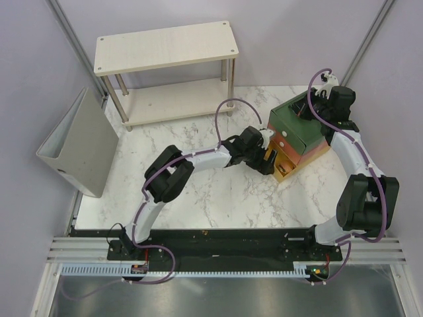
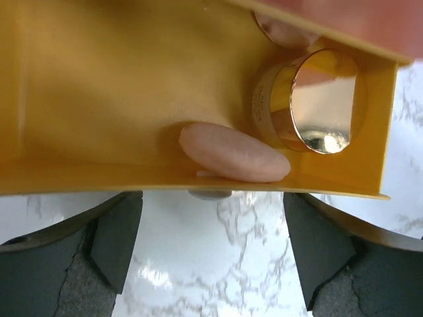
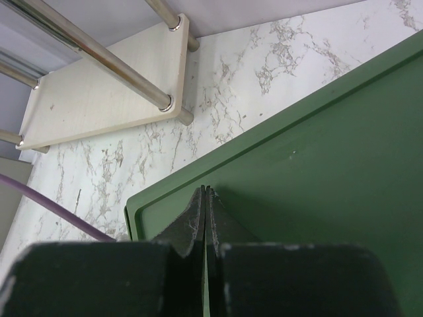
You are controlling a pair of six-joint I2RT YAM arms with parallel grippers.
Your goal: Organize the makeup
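Observation:
The yellow bottom drawer (image 2: 99, 86) of the drawer box (image 1: 297, 125) is pulled out. In the left wrist view it holds a peach-pink disc (image 2: 234, 155) leaning on its front wall, a dark gold-rimmed round jar (image 2: 307, 102) on its side, and part of a second pink disc (image 2: 284, 30) behind the jar. My left gripper (image 2: 211, 244) is open just in front of the drawer's front wall (image 1: 287, 168), with the drawer's round knob between its fingers (image 2: 115, 241). My right gripper (image 3: 207, 191) is shut with nothing in it, and its tips are on the box's green top (image 3: 317, 165). The tubes are out of view.
A two-tier pale wooden shelf (image 1: 165, 69) on metal posts stands at the back of the marble table (image 1: 218, 198). A grey file box (image 1: 79, 142) leans at the table's left edge. Purple walls close in both sides.

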